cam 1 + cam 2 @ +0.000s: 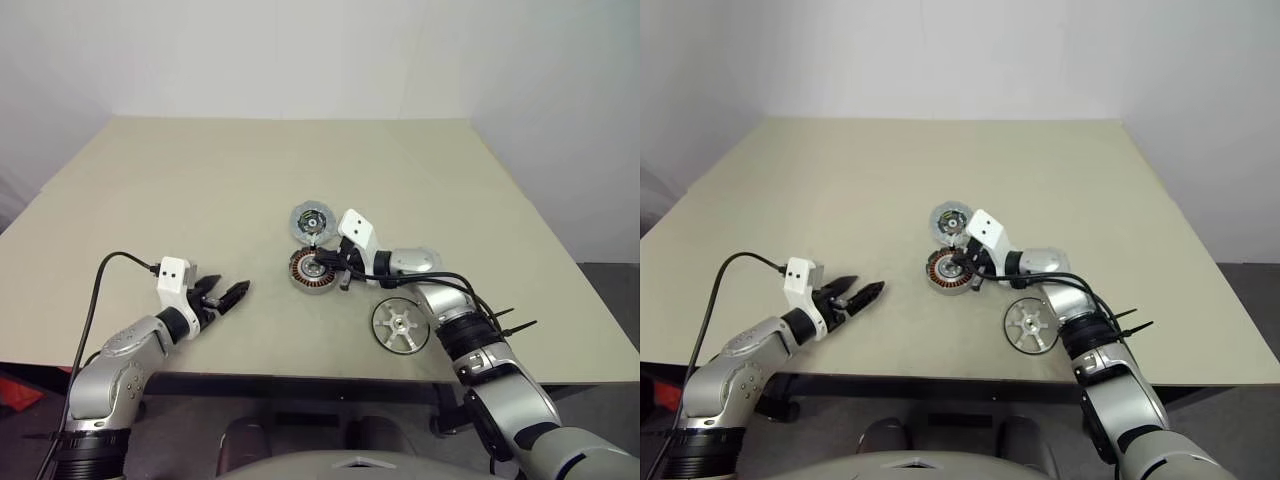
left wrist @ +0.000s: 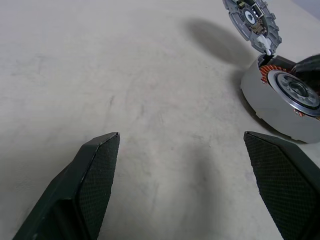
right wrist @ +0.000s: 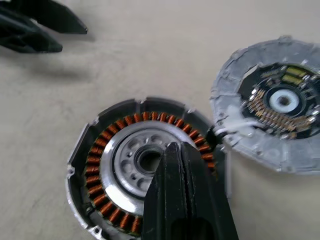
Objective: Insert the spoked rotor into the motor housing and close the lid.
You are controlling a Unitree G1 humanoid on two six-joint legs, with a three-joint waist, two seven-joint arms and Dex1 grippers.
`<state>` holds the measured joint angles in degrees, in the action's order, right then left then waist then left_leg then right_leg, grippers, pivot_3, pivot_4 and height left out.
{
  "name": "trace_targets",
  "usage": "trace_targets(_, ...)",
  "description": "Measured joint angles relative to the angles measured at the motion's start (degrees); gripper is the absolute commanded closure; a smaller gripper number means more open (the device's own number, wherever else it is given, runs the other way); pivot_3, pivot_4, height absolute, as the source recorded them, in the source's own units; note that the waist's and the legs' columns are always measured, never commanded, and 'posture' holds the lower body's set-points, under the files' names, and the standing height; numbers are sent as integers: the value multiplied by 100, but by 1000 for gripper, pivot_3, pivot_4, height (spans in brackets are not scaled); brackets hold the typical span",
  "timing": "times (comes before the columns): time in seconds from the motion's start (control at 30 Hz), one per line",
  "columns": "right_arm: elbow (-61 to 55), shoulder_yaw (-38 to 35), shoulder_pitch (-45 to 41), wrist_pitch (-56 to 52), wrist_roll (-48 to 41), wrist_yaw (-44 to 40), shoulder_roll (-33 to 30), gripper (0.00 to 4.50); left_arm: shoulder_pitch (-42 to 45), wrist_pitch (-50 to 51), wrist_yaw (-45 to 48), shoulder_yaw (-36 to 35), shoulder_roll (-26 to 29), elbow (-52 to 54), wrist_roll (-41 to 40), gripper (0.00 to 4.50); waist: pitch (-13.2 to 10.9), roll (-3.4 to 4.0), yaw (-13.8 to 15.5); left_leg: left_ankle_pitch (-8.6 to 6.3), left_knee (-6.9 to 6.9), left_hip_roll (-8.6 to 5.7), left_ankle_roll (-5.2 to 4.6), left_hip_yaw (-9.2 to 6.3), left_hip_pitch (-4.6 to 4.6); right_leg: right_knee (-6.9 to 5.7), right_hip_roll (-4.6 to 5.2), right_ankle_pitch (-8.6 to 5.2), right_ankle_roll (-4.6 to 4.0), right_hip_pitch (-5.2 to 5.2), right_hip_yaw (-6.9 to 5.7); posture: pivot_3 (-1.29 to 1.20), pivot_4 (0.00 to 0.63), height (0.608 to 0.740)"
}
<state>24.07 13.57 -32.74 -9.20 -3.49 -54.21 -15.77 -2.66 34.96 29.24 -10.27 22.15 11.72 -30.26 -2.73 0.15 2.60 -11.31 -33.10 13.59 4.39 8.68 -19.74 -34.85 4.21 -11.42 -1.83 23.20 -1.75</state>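
The motor housing (image 1: 310,271), a shallow silver cup with copper windings, sits at the table's centre with nothing inside it. Its grey lid (image 1: 312,221) stands tilted up and open just beyond it, joined at the edge. The spoked rotor (image 1: 400,326) lies flat on the table to the right, near the front edge. My right gripper (image 3: 175,149) is shut and empty, its tips over the housing's (image 3: 105,165) centre hub; whether they touch it I cannot tell. My left gripper (image 2: 180,135) is open and empty, low over the table left of the housing (image 2: 265,107).
The beige table (image 1: 200,180) is bare apart from these parts. Its front edge runs just below the rotor and both arms. Black cables hang along both forearms. A white wall stands behind the table.
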Motion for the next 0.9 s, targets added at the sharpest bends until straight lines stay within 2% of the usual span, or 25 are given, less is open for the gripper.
trace_targets(0.17, -407, -245, -71, -281, -445, -334, -212, 4490, 3, -3, -8, 3, -27, -11, 0, 247, 0, 0, 14, -2, 0, -1, -4, 0, -3, 4, 0, 0, -1, 0, 0, 0, 0, 740)
trace_targets(0.3, -524, -558, -139, -827, -792, -634, -757, 4490, 8, -3, -10, 16, -82, -16, -1, 247, 0, -1, 63, -2, -3, -3, -3, 0, -2, 3, 2, 0, 0, -3, 0, 0, 0, 740)
trace_targets(0.4, -511, -786, -134, -1104, -908, -802, -1144, 3908, 3, -4, -8, 18, -96, -25, 1, 247, 0, 0, 93, -1, -2, 0, -3, 0, 1, 2, 0, 0, 0, -3, 0, 0, 0, 740)
trace_targets(0.6, 12, -1163, -47, -1774, -1253, -1325, -1909, 1970, -26, -5, 2, 73, -150, -37, 0, 247, 0, 0, 147, -2, -4, -2, -3, 1, -1, 3, 1, 0, -1, -2, 0, 0, 0, 740)
trace_targets(0.77, 554, -1453, -19, -2458, -1767, -2284, -2493, 1970, -12, -14, 44, 109, -174, -90, 10, 247, 0, 1, 167, -2, -8, -1, -5, 1, -2, 2, 1, 0, -1, -3, -1, 0, 0, 740)
trace_targets(0.9, 1411, -1481, -7, -2519, -1746, -2814, -2894, 1970, 24, -26, 61, 132, -174, -133, 13, 247, 1, 2, 198, -2, -16, -1, -6, 2, -4, 1, 3, 1, -2, -4, -4, 0, 0, 740)
